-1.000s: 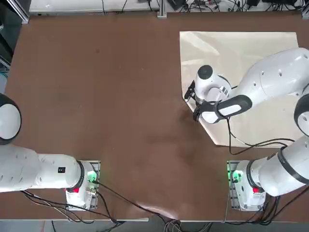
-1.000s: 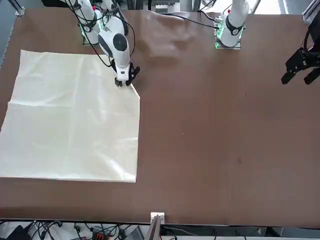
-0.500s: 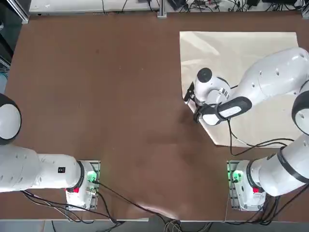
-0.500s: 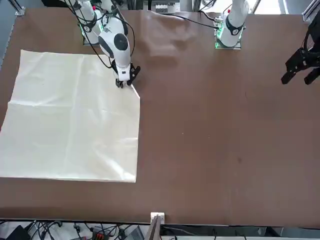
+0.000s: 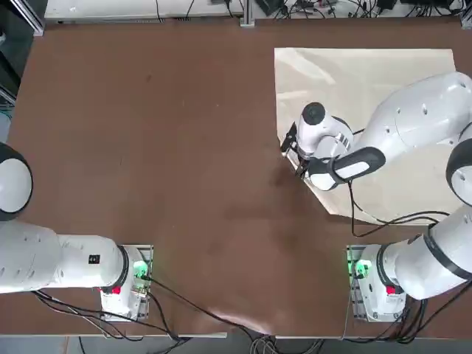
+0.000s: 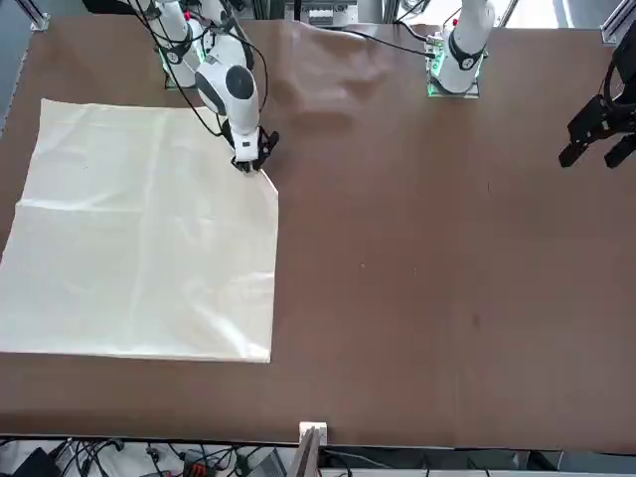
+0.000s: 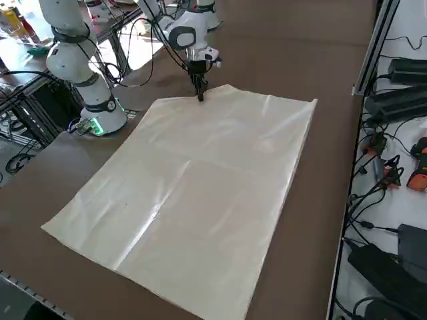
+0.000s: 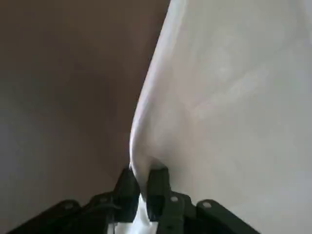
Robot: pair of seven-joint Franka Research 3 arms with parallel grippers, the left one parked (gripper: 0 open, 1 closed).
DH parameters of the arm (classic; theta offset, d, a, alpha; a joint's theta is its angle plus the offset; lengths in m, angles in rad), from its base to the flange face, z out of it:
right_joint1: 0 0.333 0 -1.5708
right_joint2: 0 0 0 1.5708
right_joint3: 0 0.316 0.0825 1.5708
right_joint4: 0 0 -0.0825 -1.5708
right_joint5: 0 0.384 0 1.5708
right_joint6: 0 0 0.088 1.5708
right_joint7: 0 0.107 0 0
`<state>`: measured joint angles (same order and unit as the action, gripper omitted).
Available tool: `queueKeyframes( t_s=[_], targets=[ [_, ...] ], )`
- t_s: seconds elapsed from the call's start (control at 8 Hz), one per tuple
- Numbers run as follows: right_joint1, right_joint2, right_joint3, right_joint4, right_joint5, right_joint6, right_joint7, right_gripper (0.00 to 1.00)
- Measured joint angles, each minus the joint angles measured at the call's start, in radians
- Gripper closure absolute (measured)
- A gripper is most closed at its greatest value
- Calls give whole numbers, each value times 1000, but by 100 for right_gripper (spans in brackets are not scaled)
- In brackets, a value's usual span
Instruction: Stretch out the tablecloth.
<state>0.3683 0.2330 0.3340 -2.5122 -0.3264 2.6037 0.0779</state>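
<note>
A: Changed? Right gripper (image 8: pixel 141 192), fingers (image 8: pixel 157 187) wide earlier, now pinched on the large cream-beige thin fabric tablecloth (image 5: pixel 365 96), upper right overhead.
B: The wrist view shows the pinch; no legible writing.

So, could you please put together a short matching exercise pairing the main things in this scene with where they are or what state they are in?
Column one:
1. tablecloth
2. right gripper
3. table
4. cables

Column two:
A. brown, bare across the half in front of the parked arm
B. cream, lying flat in front of the working arm
C. off the table, past its far edge
D. shut on the tablecloth's edge

Pairs: 1-B, 2-D, 3-A, 4-C
</note>
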Motion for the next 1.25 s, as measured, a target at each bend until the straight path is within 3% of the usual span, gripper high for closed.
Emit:
queueKeyframes(
  t_s=[0.25,0.75,1.25],
  targets=[
    [0,0,-37,4,0,27,80,98],
    [-28,-22,-192,56,0,28,121,98],
    [-170,-32,-209,141,-3,-10,66,98]
  ],
)
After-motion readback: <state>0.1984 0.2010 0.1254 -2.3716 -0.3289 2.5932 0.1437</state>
